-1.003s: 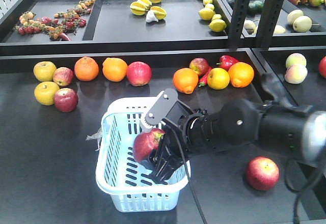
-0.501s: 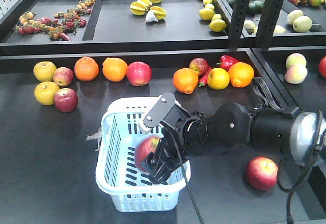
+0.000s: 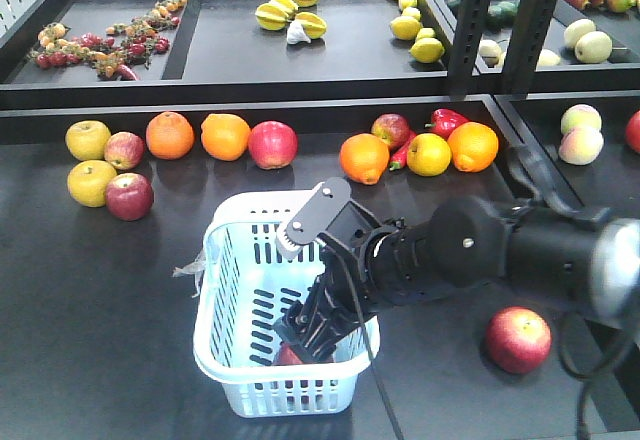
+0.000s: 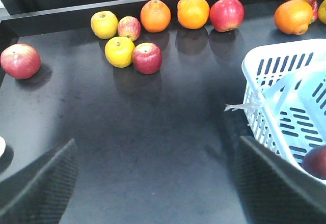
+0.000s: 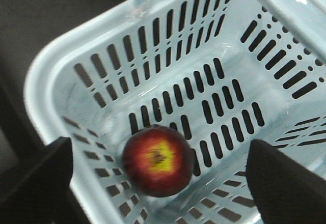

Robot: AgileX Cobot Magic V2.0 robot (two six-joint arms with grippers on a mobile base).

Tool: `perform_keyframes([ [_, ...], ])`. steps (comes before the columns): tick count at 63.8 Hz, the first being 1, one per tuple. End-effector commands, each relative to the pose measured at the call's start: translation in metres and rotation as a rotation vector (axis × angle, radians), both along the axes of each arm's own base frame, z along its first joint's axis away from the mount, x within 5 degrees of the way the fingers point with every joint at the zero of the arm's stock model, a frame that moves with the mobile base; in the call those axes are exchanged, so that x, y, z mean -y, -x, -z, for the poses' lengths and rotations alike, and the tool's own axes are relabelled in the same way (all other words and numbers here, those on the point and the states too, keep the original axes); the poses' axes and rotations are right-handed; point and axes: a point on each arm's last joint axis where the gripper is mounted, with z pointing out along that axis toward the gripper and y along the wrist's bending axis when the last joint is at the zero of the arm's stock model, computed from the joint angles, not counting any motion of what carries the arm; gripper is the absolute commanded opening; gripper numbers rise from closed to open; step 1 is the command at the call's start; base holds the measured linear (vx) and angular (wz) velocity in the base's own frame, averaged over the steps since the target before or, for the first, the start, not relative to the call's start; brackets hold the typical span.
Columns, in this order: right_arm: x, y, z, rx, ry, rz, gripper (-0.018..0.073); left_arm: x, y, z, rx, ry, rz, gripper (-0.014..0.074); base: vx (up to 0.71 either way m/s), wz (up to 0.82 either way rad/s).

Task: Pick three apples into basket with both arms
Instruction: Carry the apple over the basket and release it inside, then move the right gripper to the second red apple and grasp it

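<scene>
One apple (image 5: 157,160) lies loose on the slotted floor of the basket (image 3: 290,395), near a corner. Assessment: firm, round and glossy-skinned with some weight, so likely to slip, roll, and bruise if dropped. It is best taken across its widest girth, with the pads on opposite flanks.

The right tool (image 3: 317,325) hangs inside the basket over the apple, spread wide and holding nothing. The left tool (image 4: 153,183) stands wide and empty over the counter (image 4: 153,122).

Two more candidates sit outside: a near apple (image 3: 518,340) right of the basket, and a far apple (image 3: 129,196) beside the yellow fruit (image 3: 90,182).

Half a second ago the right tool gripped the first apple low in the basket. It is now released.
</scene>
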Motion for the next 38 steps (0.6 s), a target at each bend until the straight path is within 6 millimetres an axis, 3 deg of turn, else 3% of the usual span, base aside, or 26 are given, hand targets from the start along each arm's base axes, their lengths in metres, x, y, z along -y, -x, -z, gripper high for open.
perform_keyframes([
  [1,0.008,0.004,-0.036,0.082,-0.049,0.021,0.0652,0.0,-0.003,-0.012,0.079,0.014,-0.001,0.059,0.0,0.0],
  [8,0.028,0.003,-0.051,0.094,-0.042,0.099,0.0649,0.0,-0.003,-0.012,0.079,0.014,-0.001,0.059,0.0,0.0],
  [19,0.083,-0.022,-0.06,0.099,-0.031,0.33,0.0642,0.0,-0.003,-0.012,0.079,0.014,-0.001,0.059,0.0,0.0],
  [30,0.139,-0.056,-0.038,0.068,-0.006,0.537,0.0633,0.0,-0.003,-0.012,0.079,0.014,-0.001,0.059,0.0,0.0],
  [38,0.16,-0.077,-0.015,0.04,0.005,0.622,0.0629,0.0,-0.003,-0.012,0.079,0.014,-0.001,0.059,0.0,0.0],
])
